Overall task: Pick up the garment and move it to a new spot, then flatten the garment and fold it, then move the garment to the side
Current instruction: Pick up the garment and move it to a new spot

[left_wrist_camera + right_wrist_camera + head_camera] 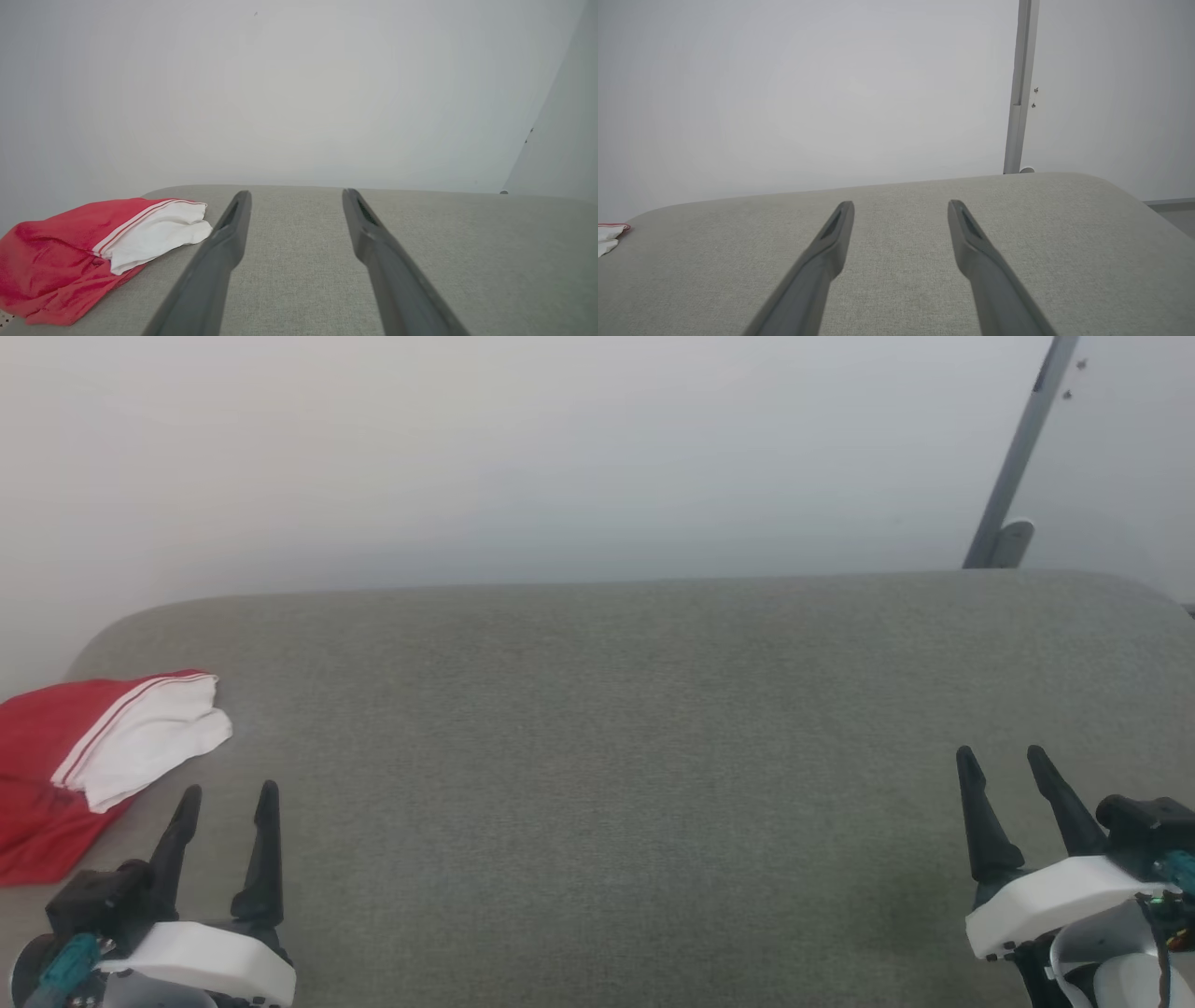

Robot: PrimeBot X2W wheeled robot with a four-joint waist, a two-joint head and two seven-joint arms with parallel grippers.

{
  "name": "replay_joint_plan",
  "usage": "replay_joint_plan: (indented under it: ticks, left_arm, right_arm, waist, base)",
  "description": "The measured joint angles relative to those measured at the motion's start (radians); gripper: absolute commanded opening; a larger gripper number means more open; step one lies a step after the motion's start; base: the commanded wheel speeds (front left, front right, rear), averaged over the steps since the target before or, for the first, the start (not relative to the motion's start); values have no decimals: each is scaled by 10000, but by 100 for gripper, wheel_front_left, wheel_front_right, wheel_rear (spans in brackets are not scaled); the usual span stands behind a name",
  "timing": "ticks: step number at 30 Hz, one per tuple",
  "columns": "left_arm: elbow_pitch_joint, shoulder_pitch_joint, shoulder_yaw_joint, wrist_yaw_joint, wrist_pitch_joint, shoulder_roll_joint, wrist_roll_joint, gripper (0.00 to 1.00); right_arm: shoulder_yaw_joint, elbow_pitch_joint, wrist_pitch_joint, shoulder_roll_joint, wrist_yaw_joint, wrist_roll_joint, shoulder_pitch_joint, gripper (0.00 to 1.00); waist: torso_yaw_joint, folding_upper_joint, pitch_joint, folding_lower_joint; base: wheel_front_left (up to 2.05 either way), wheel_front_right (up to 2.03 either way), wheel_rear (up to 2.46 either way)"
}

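garment [84, 756], loosely bundled, lies just left of the left gripper [231, 787].

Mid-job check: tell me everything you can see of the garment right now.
The garment is a bright red, soft, slightly shiny shirt, lying in a loose, rumpled bundle at the left end of the grey cloth-covered surface. A white sleeve lies on top, pointing toward the middle, edged with thin red-and-white stripes where it meets the red. The head view cuts off its left part. It rests on the surface; nothing else touches it.
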Motion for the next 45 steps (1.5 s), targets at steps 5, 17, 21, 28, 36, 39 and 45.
replay_joint_plan:
  ticks: [5, 17, 21, 28, 36, 39, 45]
  left_arm:
    - [61, 0, 288, -52, 0, -90, 136, 100]
    - [81, 149, 928, 81, -2, -134, 443, 100]
    - [65, 263, 1104, 153, -2, -56, 456, 100]
    - [-42, 347, 1164, 351, 36, -10, 476, 100]
    - [-196, 355, 1225, 476, 119, -33, 370, 100]
    - [-209, 219, 1212, 476, 270, -12, 314, 100]
    - [-234, -469, 1304, 458, 702, 173, -50, 100]
  right_arm:
    - [100, -65, -4, -50, 0, -10, 66, 100]
    - [928, -46, 50, -33, 0, 4, 22, 100]
    - [1246, 54, 31, 4, 0, 21, -99, 100]
    - [1705, 347, -56, 73, 2, 109, -297, 100]
    - [1894, 545, -144, 98, 2, 125, -508, 100]
    - [1950, 570, -148, 44, 2, 128, -584, 100]
    - [2004, 345, 6, -240, 2, 92, -772, 100]
  waist:
    - [338, 0, -84, 0]
    - [1959, 0, -325, 0]
    - [2647, 0, -409, 0]
    - [3780, 0, -505, 0]
    - [4413, 0, -458, 0]
    - [4430, 0, -391, 0]
    - [4086, 0, -43, 0]
  base:
    - [0, 0, 0]
    - [0, 0, 0]
    - [0, 0, 0]
    - [0, 0, 0]
    - [0, 0, 0]
    - [0, 0, 0]
    - [0, 0, 0]
